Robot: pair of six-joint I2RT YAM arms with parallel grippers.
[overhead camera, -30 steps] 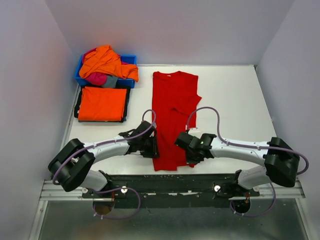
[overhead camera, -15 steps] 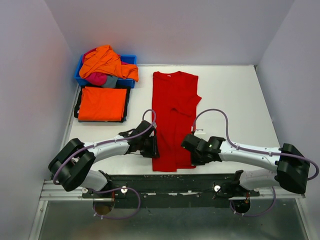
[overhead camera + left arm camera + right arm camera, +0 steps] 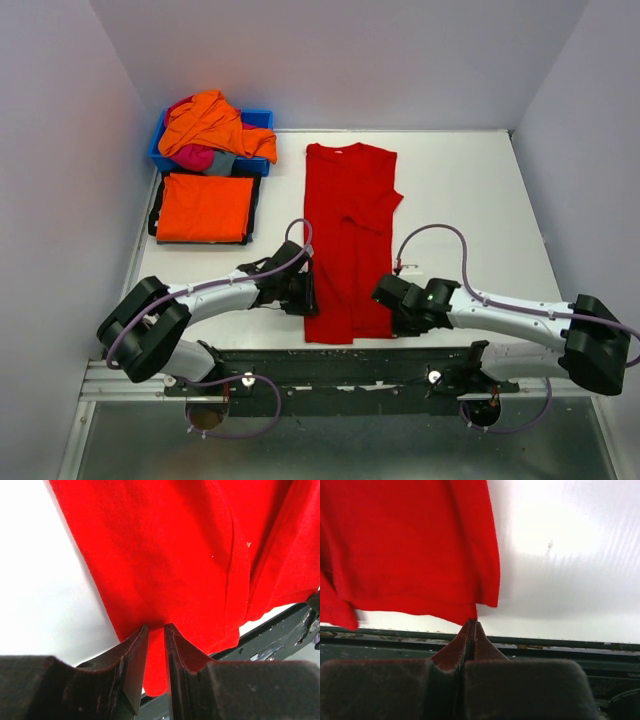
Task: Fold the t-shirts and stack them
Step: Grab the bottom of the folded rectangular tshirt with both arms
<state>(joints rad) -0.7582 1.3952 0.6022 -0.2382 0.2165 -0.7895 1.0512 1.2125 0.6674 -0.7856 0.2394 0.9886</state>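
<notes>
**Ana:** How far along are you with the shirts?

**Me:** More than one looks finished. A folded orange t-shirt (image 3: 205, 207) lies flat on a dark folded one just in front of the blue bin (image 3: 262, 118), on the side nearer my bases. Inside the bin is a loose heap: another orange t-shirt (image 3: 210, 122) on top, with a pink one (image 3: 192, 157) and a grey one (image 3: 222, 162) under it. I'd say those are all left to do.

**Ana:** And the one you're working on?

**Me:** The red t-shirt (image 3: 345, 215) is spread on the table (image 3: 470, 190) beside the bin. Its collar is about level with the bin and its hem lies well away from it, down by my bases. It looks narrowed lengthwise already, with one sleeve tip poking out on the side away from the bin. By my reckoning the hem-to-collar folds remain, then stacking it.

**Ana:** What are your hands doing?

**Me:** My left gripper (image 3: 156, 627) is clamped on the hem corner nearer the bin, with red cloth bunched between the fingers. My right gripper (image 3: 471, 622) has its jaws pressed tight together, their tip right at the hem corner farther from the bin. Whether any cloth is nipped there I cannot tell.
</notes>
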